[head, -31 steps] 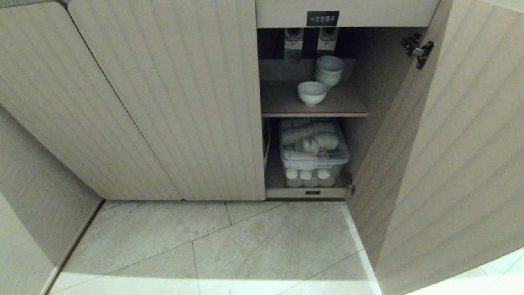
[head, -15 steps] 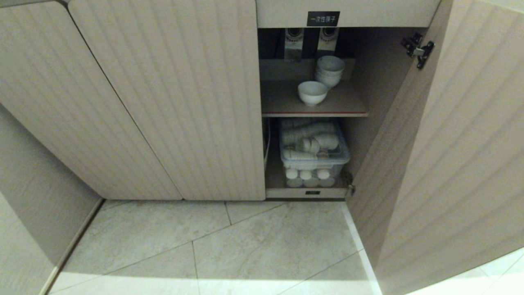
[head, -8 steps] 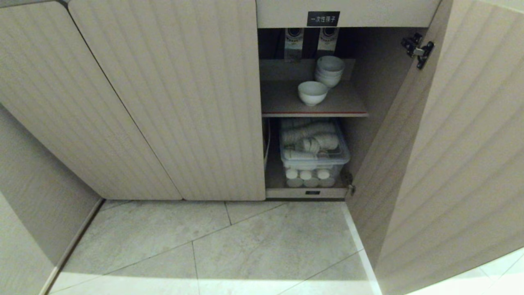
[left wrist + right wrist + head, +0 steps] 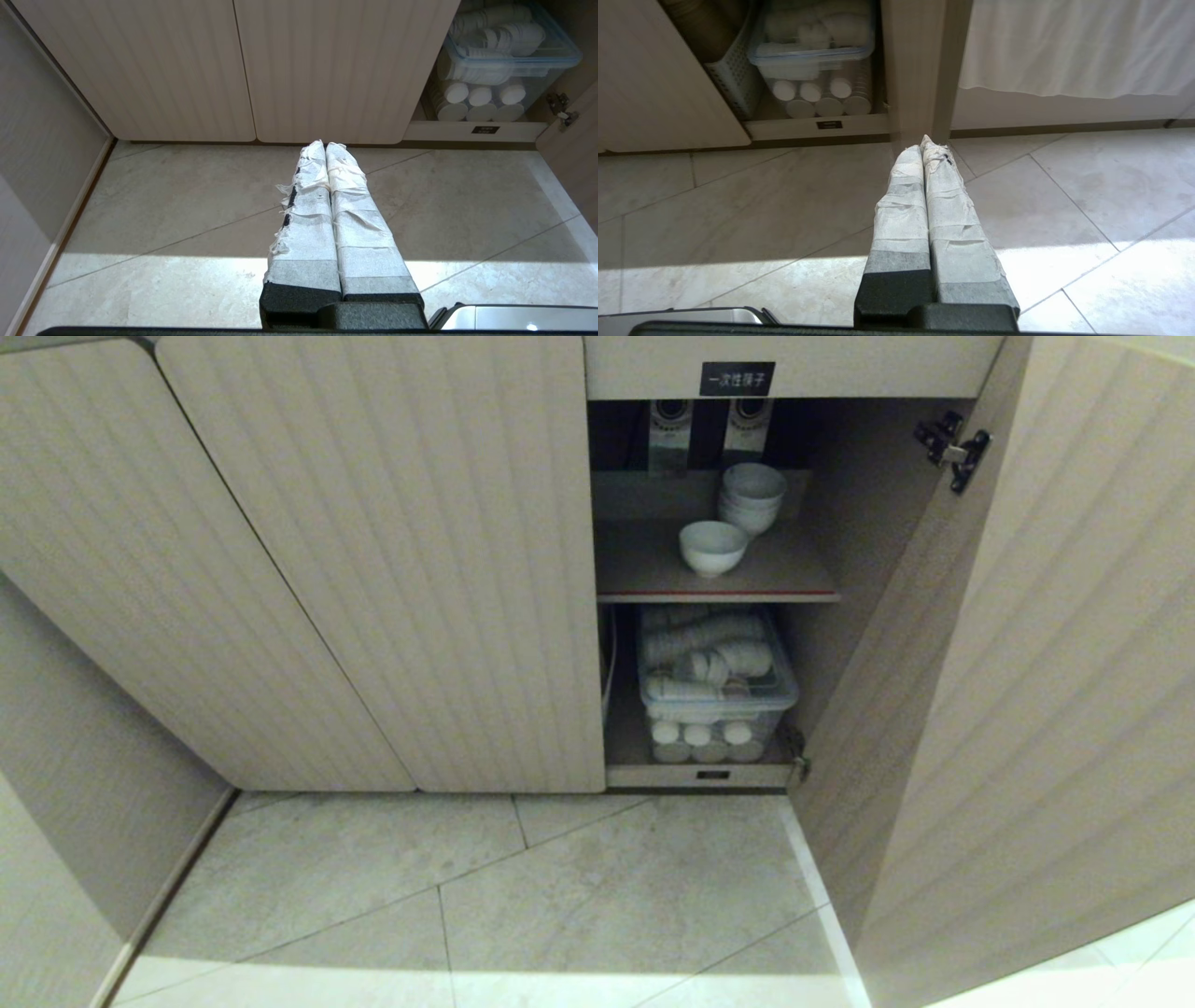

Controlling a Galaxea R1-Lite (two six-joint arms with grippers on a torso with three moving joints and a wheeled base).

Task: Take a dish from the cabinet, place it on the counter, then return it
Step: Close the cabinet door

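My cabinet stands before me with its right door swung open and the two left doors shut. On the upper shelf the dish sits upright near the front edge, alone, with a stack of bowls just behind it and to the right, apart from it. A black label is fixed to the rail above the opening. On the lower level a clear lidded box holds white ware, and white cups lie in rows inside it. My left claw hangs low over the floor tiles, pointing at the base of the shut doors; its taped fingers are pressed together and hold nothing. My right claw hangs likewise over the tiles, its tips aimed at the edge of the open door; its fingers are also pressed together and empty. Neither claw appears in the head view, and both are well apart from the dish. A white cloth hangs beyond the door on the right.
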